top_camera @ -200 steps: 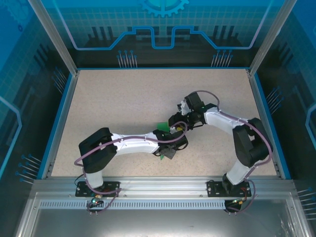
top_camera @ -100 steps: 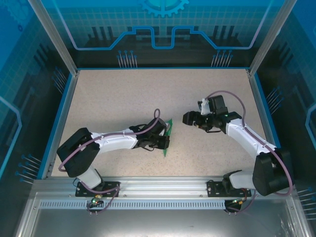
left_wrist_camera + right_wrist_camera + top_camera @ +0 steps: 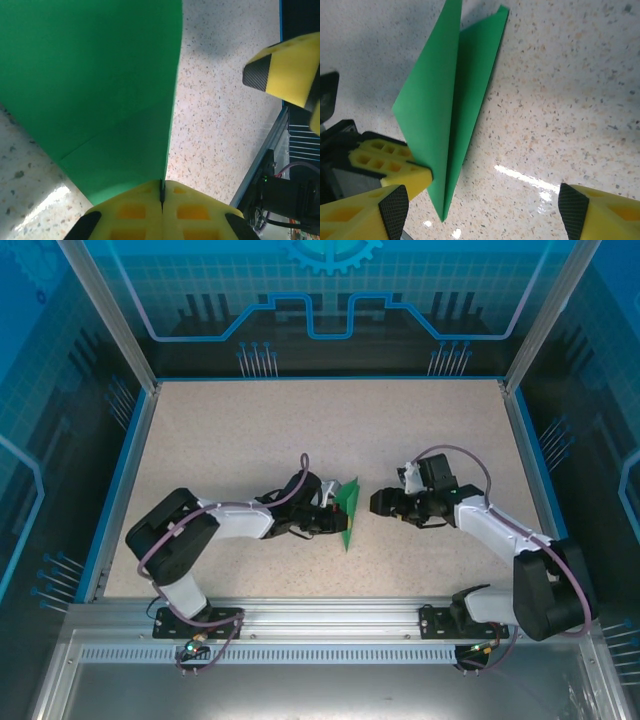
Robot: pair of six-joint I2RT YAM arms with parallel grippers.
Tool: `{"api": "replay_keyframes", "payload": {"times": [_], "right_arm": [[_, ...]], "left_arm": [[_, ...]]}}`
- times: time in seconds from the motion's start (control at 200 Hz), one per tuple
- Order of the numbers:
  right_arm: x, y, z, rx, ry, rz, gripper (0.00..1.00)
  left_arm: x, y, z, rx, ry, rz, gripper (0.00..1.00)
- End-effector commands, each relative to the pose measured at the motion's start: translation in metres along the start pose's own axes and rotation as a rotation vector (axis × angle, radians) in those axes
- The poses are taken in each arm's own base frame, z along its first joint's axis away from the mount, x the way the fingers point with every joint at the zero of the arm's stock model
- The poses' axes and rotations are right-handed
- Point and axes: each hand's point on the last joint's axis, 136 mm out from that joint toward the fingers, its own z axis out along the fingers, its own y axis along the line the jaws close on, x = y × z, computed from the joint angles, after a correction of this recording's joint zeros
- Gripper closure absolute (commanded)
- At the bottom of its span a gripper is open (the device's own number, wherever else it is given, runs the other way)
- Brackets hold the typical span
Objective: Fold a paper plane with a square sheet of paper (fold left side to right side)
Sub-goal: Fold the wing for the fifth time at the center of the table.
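Observation:
The square sheet of paper (image 3: pixel 349 510) is a creased, narrow green pointed shape standing on edge near the table's middle. My left gripper (image 3: pixel 335 520) is shut on its lower edge; in the left wrist view the yellow pads (image 3: pixel 140 210) meet on the thin paper (image 3: pixel 90 75). My right gripper (image 3: pixel 378 503) stands open just right of the paper, apart from it. From the right wrist the folded paper (image 3: pixel 445 105) shows two layers coming to a point, the left gripper's yellow fingers (image 3: pixel 390 162) pinching it, and my right gripper (image 3: pixel 484 207) wide open over bare table.
The speckled beige table (image 3: pixel 250 430) has a blue raised rim (image 3: pixel 128 470) on the left, right and far sides. A metal rail (image 3: pixel 320 615) runs along the near edge by the arm bases. The right gripper's yellow finger (image 3: pixel 287 65) shows in the left wrist view.
The right gripper opened and drew back to the right of the paper. The left gripper kept its hold and turned the paper up on edge, shifting slightly right.

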Motion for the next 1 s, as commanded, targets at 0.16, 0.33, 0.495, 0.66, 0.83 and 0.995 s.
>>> {"api": "replay_keyframes", "payload": {"times": [0.16,0.33,0.495,0.66,0.83,0.995], "right_arm": [[0.002,0.004,0.017,0.005,0.004,-0.047,0.2],[0.001,0.007,0.027,0.012,-0.004,-0.053,0.23],[0.003,0.011,0.037,0.019,0.018,-0.067,0.24],[0.004,0.014,0.045,0.026,0.024,-0.076,0.24],[-0.001,0.016,0.05,0.014,-0.004,-0.048,0.25],[-0.007,0.021,0.058,-0.02,-0.037,-0.007,0.3]], "left_arm": [[-0.002,0.001,0.012,0.089,0.028,-0.042,0.95],[-0.006,0.009,0.005,0.104,0.009,-0.068,0.95],[-0.006,0.016,0.001,0.129,0.012,-0.087,0.95],[-0.01,0.025,-0.004,0.156,0.01,-0.109,0.95],[-0.01,0.03,-0.006,0.184,0.022,-0.117,0.95],[-0.014,0.033,-0.007,0.201,0.02,-0.122,0.95]]}}
